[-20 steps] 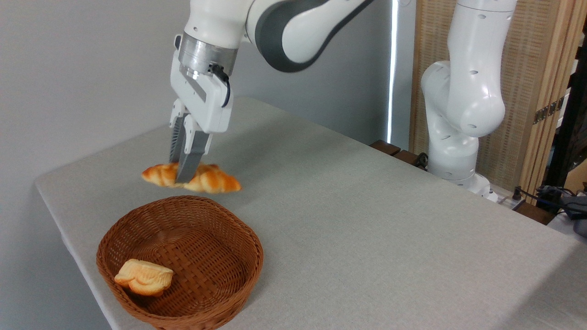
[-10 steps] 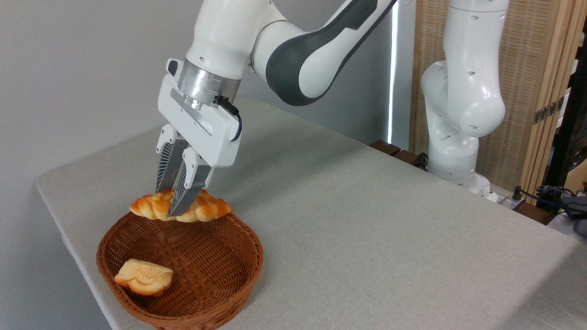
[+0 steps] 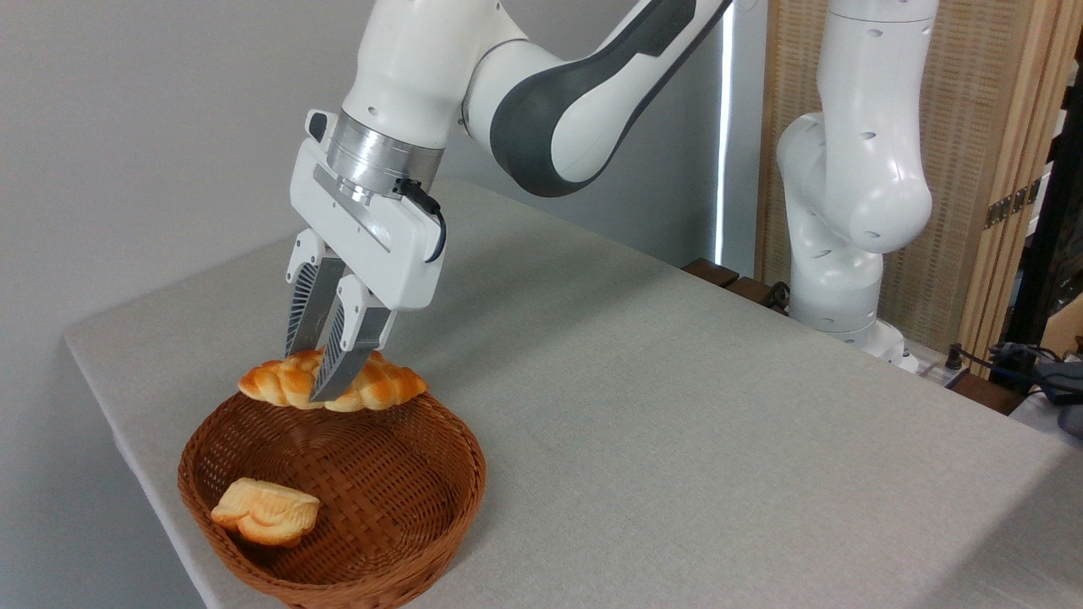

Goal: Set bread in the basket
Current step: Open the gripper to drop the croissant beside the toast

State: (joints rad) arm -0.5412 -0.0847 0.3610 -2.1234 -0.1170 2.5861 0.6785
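Across the frame's middle stretched the grey cloth desk (image 3: 677, 423). At lower left sat the round brown wicker basket (image 3: 440, 440). Above its far rim the gripper (image 3: 311, 379) pinched the braided golden bread (image 3: 385, 385) mid-length, carrying it over. Judging by this, the next move calls for letting go right there.
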